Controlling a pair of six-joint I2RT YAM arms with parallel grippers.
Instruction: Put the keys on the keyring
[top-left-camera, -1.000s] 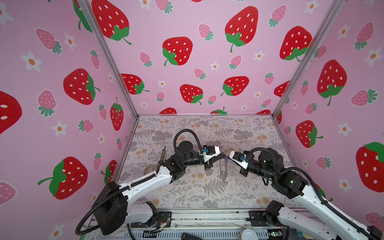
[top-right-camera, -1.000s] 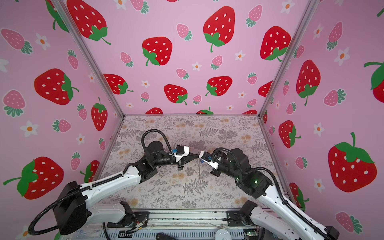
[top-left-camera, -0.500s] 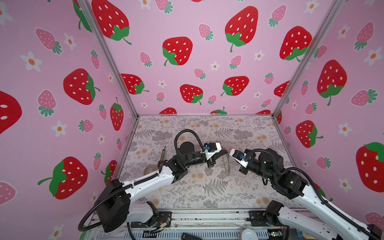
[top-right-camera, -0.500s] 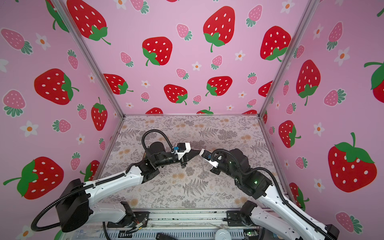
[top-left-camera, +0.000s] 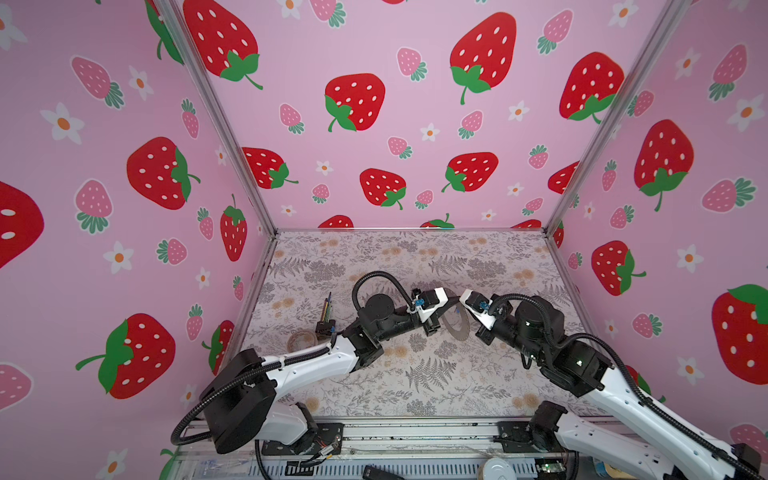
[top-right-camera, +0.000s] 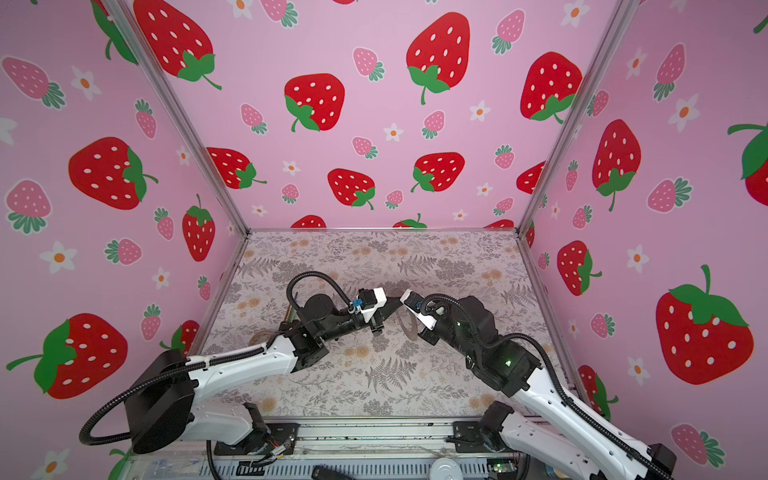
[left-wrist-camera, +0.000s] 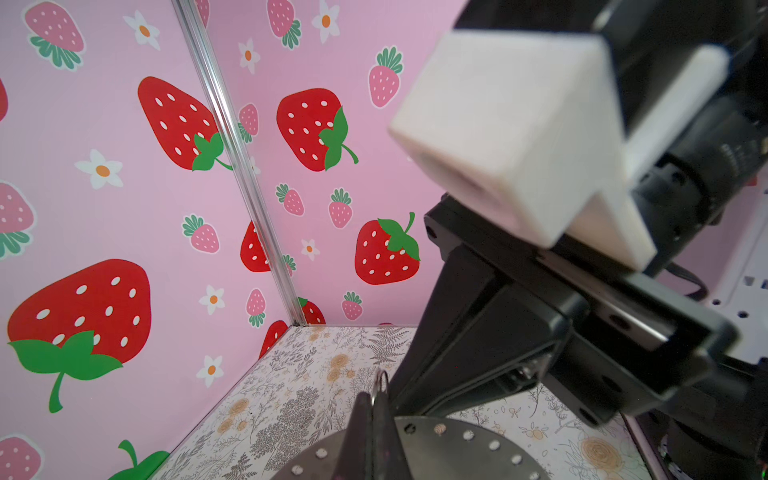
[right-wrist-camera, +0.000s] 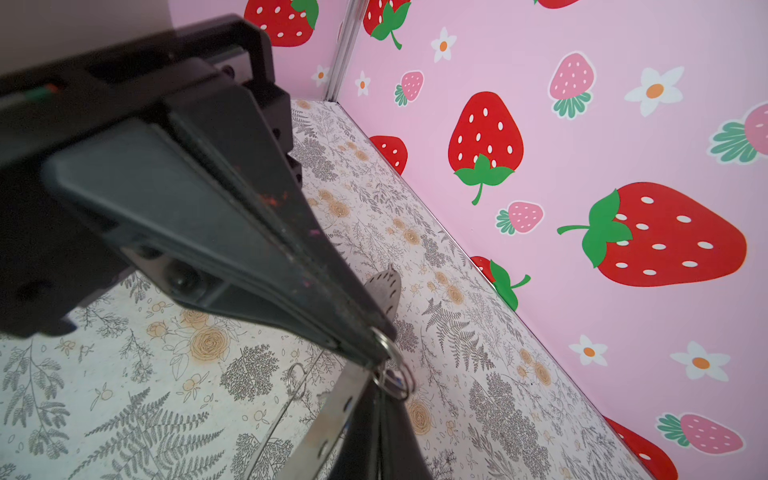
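left gripper (top-left-camera: 449, 306) neared right gripper (top-left-camera: 462, 297) above floral tabletop (top-left-camera: 415, 374); strawberry walls (top-left-camera: 374, 174)

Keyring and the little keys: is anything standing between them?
Nothing visible does. The right gripper pinches the keys by their silver loop right at the keyring, which the left gripper appears to hold.

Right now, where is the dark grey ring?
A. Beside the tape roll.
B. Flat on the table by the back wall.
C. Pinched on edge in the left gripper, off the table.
C: the left gripper is shut on the keyring, which it holds on edge above the table.
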